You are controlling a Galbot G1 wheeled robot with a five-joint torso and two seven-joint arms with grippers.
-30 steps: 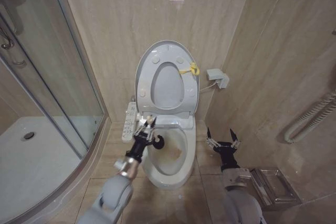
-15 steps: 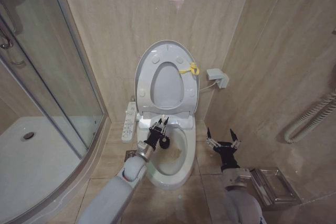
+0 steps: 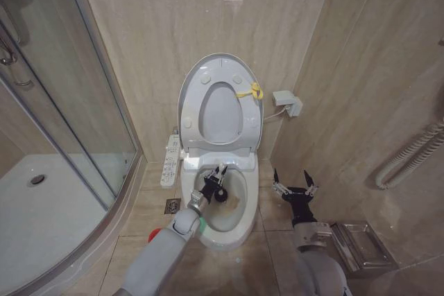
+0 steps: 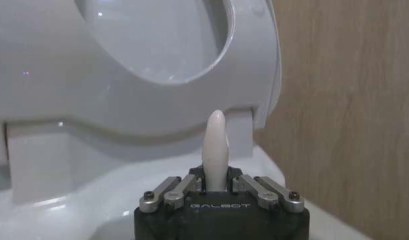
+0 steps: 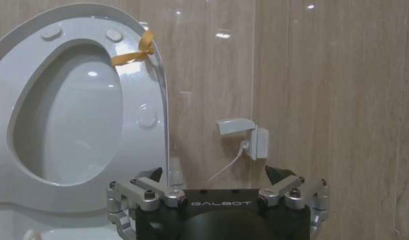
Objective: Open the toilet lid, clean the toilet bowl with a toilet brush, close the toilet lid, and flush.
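The toilet lid point(image 3: 198, 77) stands upright against the tiled wall, and the ring-shaped seat point(image 3: 220, 112) is raised against it, with a yellow tie point(image 3: 254, 91) at its upper right edge. Below them the toilet bowl point(image 3: 239, 230) is open, and brownish stains show inside it. A white button panel point(image 3: 171, 161) sits on the left side of the bowl.

The left gripper point(image 3: 215, 184) reaches over the rear part of the bowl, above the basin. Its fingers are closed narrowly on the toilet brush point(image 4: 215, 150); in the left wrist view the thin white handle stands up between them, in front of the raised seat. The dark head of the brush hangs just beside the gripper, inside the rim of the bowl.

The right gripper point(image 3: 294, 186) hovers to the right of the bowl, near the side wall and apart from the toilet. Its fingers are spread wide and hold nothing. In the right wrist view a white wall socket point(image 5: 244, 136) with a cable shows beyond it.
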